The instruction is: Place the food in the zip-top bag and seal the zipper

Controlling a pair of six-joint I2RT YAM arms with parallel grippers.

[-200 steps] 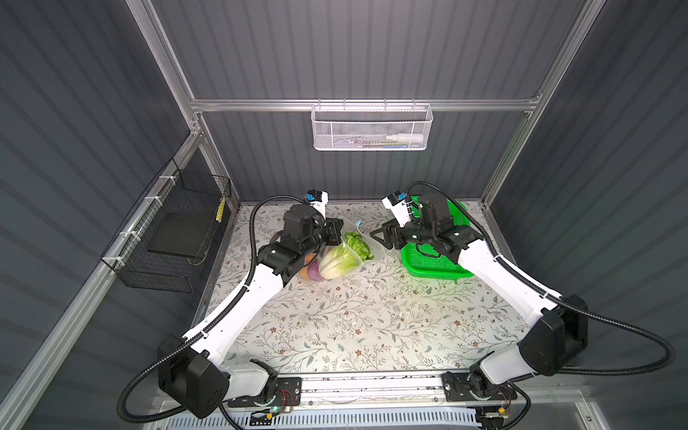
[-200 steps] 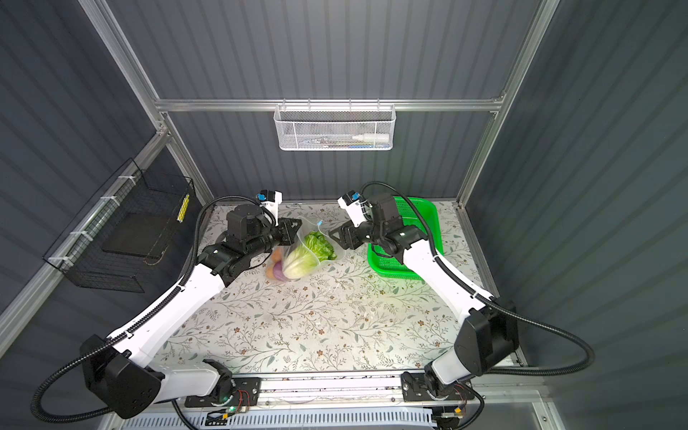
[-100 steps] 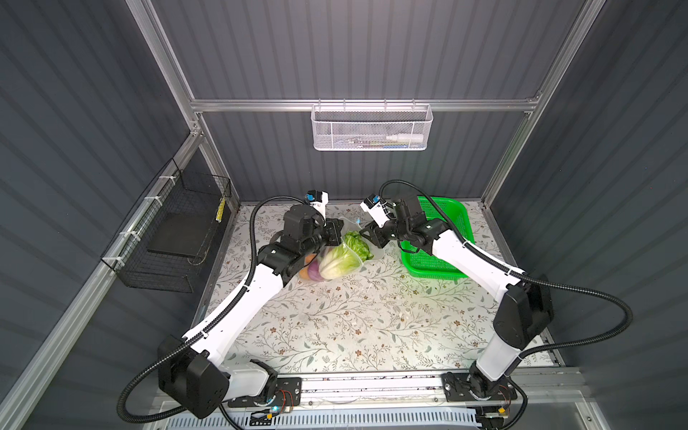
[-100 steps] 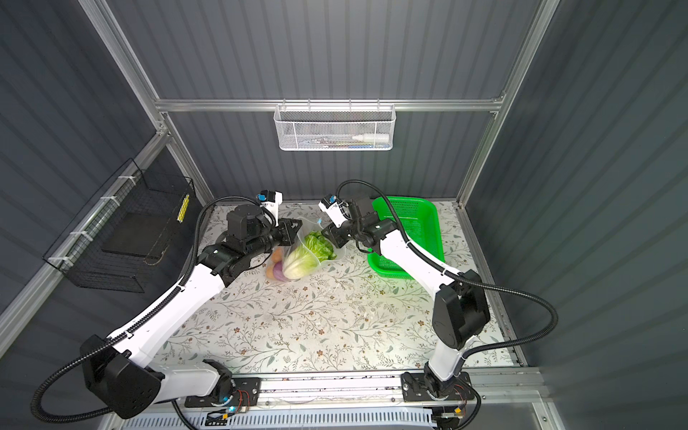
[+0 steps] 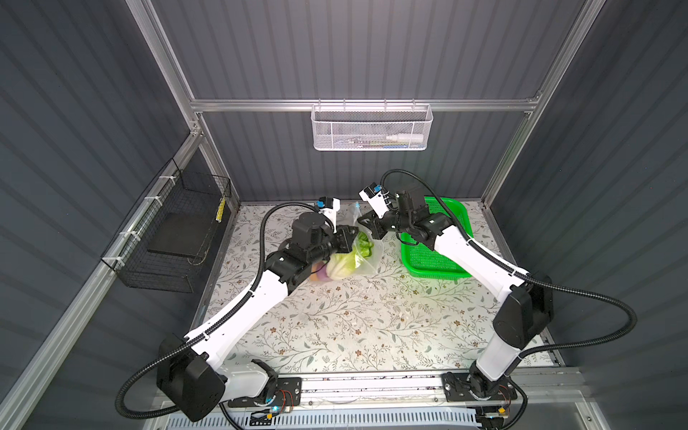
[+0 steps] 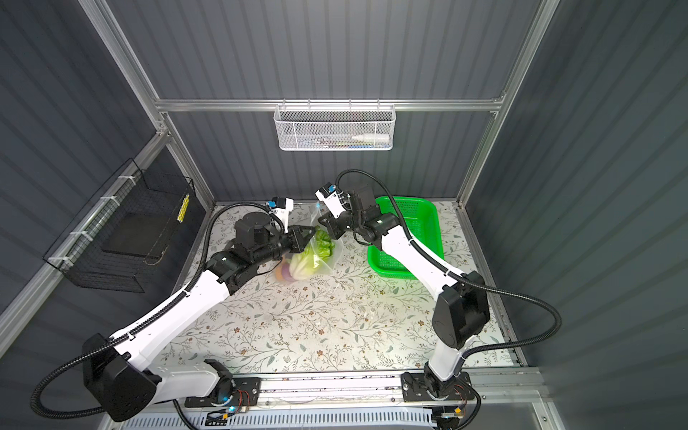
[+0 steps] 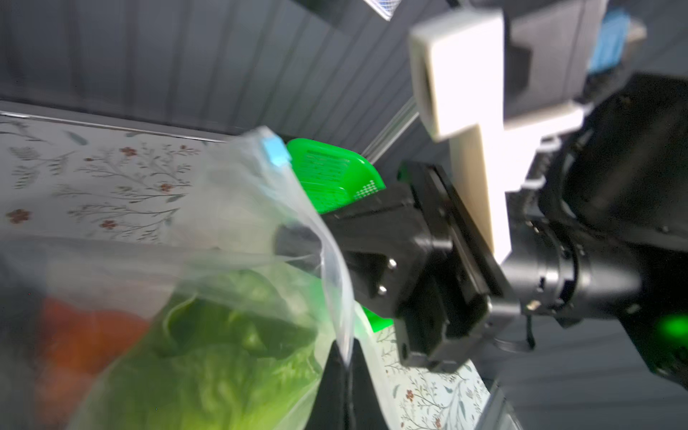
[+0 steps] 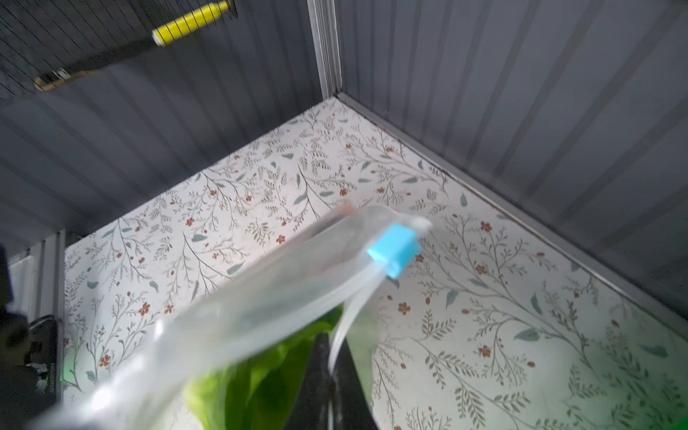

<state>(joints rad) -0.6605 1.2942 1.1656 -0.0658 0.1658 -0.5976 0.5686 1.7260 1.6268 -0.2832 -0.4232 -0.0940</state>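
both top views: clear zip-top bag (image 5: 374, 253), green cabbage (image 5: 340, 266) inside, sits at the back beside the basket (image 5: 435, 260); open table (image 5: 372, 327) in front. left wrist: my left pincer (image 7: 344, 368) pinches its rim. right wrist: my right pincer (image 8: 329, 359) pinches film near the blue slider (image 8: 394, 251).

**Zip-top bag (image 5: 368, 257) of toy food is resting toward the back of the desk (image 5: 372, 316), mouth rising upward.**

Its clear crinkly film is showing the pale-green napa cabbage (image 5: 340, 265) leaf-end up, with a purple onion (image 6: 283, 274) and an orange piece (image 7: 82, 335) lying beneath. The light-blue slider tab (image 8: 394, 251) is sitting at the raised end of the zipper (image 7: 344, 298), whose lips are parting below it.
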